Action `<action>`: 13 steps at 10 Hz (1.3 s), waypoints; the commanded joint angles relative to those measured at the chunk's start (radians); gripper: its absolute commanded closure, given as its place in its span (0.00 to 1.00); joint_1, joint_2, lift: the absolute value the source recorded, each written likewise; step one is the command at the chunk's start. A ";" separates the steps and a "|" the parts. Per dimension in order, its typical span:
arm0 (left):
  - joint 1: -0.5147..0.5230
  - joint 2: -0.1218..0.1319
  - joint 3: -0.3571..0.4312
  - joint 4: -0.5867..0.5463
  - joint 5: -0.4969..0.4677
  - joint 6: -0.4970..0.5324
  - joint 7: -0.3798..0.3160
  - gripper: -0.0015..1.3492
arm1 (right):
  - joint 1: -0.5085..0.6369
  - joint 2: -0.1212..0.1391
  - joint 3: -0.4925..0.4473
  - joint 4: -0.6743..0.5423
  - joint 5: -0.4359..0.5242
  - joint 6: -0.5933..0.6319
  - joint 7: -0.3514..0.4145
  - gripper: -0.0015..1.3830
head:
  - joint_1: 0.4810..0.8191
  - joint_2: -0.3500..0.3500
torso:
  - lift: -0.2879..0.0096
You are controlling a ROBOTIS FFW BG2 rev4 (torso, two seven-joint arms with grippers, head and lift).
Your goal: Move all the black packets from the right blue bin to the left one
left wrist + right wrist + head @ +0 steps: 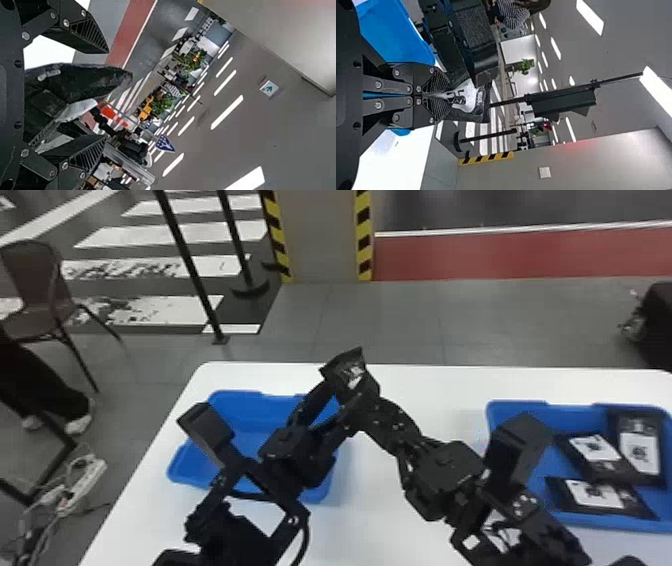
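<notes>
In the head view, my left gripper (344, 402) and my right gripper (369, 402) meet above the right side of the left blue bin (242, 412), with a raised black packet (350, 371) at their tips. The right gripper (442, 95) is shut on this packet (472, 101) in the right wrist view. From the left wrist, the packet (85, 81) lies between the separated fingers of the open left gripper (105, 95). Three other packets, one of them a black packet (595, 496) near the front wall, lie in the right blue bin (522, 408).
Both bins stand on a white table (420, 390), whose back edge runs behind them. The forearms cross the space between and in front of the bins. A chair (37, 290) and a power strip (82, 485) are on the floor to the left.
</notes>
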 commanded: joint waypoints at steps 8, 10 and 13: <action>0.003 -0.008 0.011 -0.005 -0.064 -0.017 0.015 0.89 | -0.028 -0.004 0.043 0.047 -0.038 -0.027 0.002 0.82 | 0.63 0.81 | 0.60; 0.033 -0.020 0.016 -0.002 -0.064 -0.171 0.061 0.90 | -0.009 0.011 0.004 0.092 -0.040 -0.106 0.026 0.44 | 0.63 0.82 | 0.60; 0.048 -0.054 0.113 0.059 -0.236 -0.287 0.153 0.90 | 0.136 0.075 -0.223 0.020 0.069 -0.079 0.026 0.09 | 0.63 0.85 | 0.60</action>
